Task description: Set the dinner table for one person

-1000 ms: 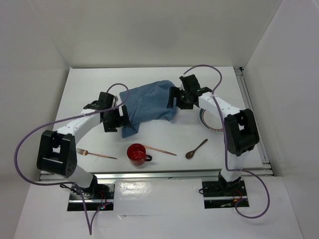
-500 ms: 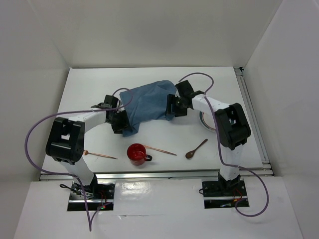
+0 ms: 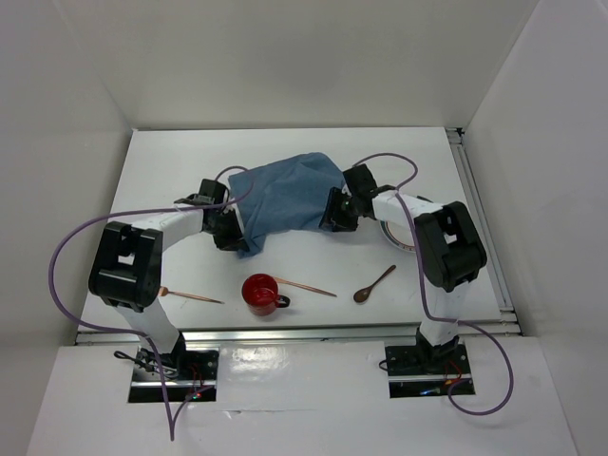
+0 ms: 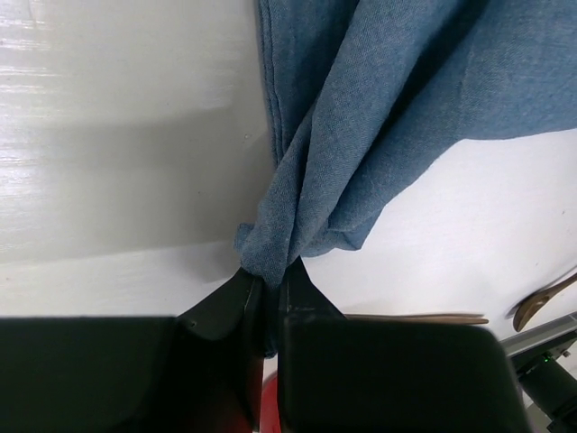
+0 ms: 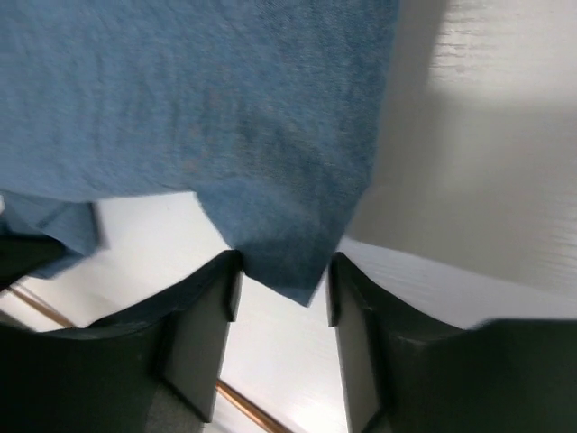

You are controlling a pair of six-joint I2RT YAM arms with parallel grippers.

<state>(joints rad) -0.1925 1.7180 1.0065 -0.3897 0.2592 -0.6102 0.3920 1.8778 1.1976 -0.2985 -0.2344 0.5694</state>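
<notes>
Table bearing cloth: left gripper pinched shut on its near corner, right gripper half open, jaws astride another corner.

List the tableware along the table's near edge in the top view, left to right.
slim copper-coloured utensil → round red mug → second slim copper-coloured utensil → dark brown wooden spoon

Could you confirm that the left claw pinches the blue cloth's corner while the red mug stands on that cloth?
Only one part is wrong: the top view shows the red mug standing on the white table, apart from the blue cloth.
</notes>
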